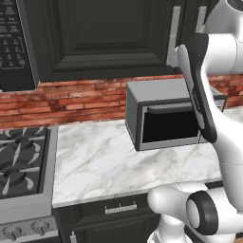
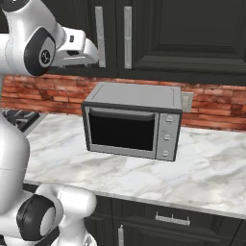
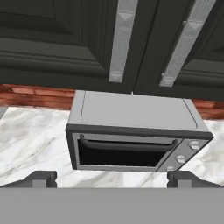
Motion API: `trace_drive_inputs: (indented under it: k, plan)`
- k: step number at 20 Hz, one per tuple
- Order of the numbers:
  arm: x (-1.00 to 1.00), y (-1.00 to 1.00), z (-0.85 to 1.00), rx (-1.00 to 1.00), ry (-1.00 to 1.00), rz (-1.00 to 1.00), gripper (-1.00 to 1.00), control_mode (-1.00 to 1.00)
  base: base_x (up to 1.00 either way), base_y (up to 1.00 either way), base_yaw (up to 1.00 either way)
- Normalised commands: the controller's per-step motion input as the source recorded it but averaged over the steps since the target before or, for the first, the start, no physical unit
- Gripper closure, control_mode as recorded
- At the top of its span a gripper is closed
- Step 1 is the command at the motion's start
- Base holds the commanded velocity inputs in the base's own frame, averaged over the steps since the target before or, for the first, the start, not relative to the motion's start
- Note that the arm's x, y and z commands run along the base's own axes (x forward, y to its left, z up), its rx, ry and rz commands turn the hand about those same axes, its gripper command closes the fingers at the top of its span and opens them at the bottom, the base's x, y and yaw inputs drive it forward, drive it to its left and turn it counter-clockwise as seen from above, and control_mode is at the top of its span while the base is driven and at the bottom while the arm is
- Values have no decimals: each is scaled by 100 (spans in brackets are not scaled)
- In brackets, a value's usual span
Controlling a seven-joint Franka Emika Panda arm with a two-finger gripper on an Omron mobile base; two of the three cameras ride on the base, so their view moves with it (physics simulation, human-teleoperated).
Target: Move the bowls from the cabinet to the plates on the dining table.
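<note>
Cabinet (image 2: 158, 33): dark panelled wall unit, high on the wall above the counter; doors shut, so nothing of the inside on show.
Handles: two long silver bars, left handle (image 3: 121, 41) and right handle (image 3: 186, 41), upright side by side at the meeting edges of the doors.
Gripper (image 3: 112, 178): wide open, nothing between the two dark tips; raised in front of the cabinet doors, near the left handle in the right base view, not touching either bar as far as visible.
Toaster oven (image 2: 132, 120): grey box with dark glass door and three knobs down its right side, on the counter below the handles.
Counter (image 1: 95, 161): white-grey veined marble, dark drawers beneath.
Backsplash (image 1: 71, 99): red brick between counter and cabinet.
Stove (image 1: 21, 161): black burners, at the counter's left end.
</note>
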Motion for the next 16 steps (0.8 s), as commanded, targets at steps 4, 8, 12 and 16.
trace_drive_inputs:
  k: [4,8,12,16]
  plan:
    - [32,0,0,0,0,0,-100,-100,0,0,0]
    - [27,-3,1,4,0,0,-100,-100,0,0,0]
    - [16,-6,5,2,-2,0,-100,-100,0,0,0]
    - [27,-10,0,0,-1,0,-100,-100,0,0,0]
